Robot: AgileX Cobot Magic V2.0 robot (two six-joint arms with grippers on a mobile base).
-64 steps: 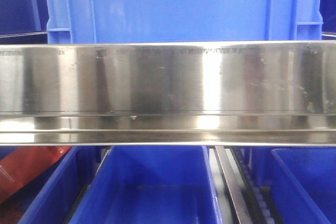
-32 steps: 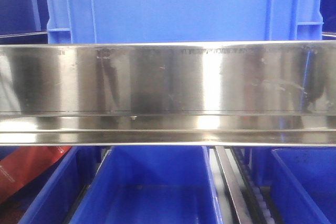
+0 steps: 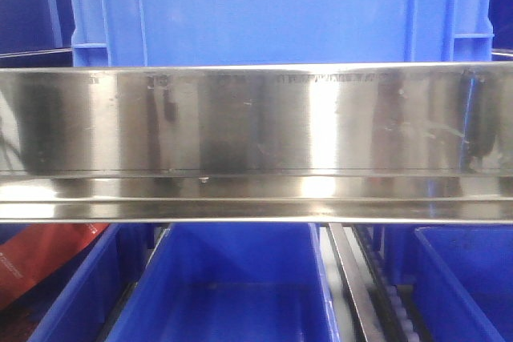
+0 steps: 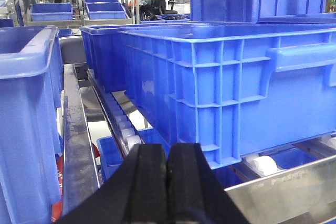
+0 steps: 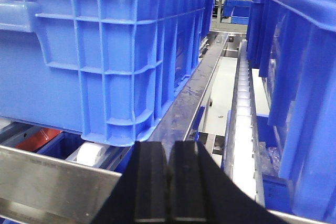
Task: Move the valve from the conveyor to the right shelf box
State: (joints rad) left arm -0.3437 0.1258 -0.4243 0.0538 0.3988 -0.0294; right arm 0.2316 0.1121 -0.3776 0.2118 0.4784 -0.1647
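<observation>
Crate (image 3: 272, 6) above rail (image 3: 256, 118), bins (image 3: 232, 286) below

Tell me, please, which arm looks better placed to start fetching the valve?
Neither clearly: the left gripper and right gripper are both shut and empty, facing blue crates on the shelf. No valve shows in any view.

**Polished steel, moulded plastic, matt rubber**

The front rail (image 3: 256, 142) was bright stainless metal, glossy and mirror-like, with faint scratches and smudges; the large crate (image 4: 236, 82) was blue moulded plastic, ribbed, smooth with a soft sheen; the lower bins (image 3: 232, 286) looked the same blue plastic; the rollers (image 5: 242, 114) were white plastic, smooth; the left pincer (image 4: 167, 182) and the right pincer (image 5: 169, 182) had black, matt, rubbery-looking fingers pressed together.
</observation>
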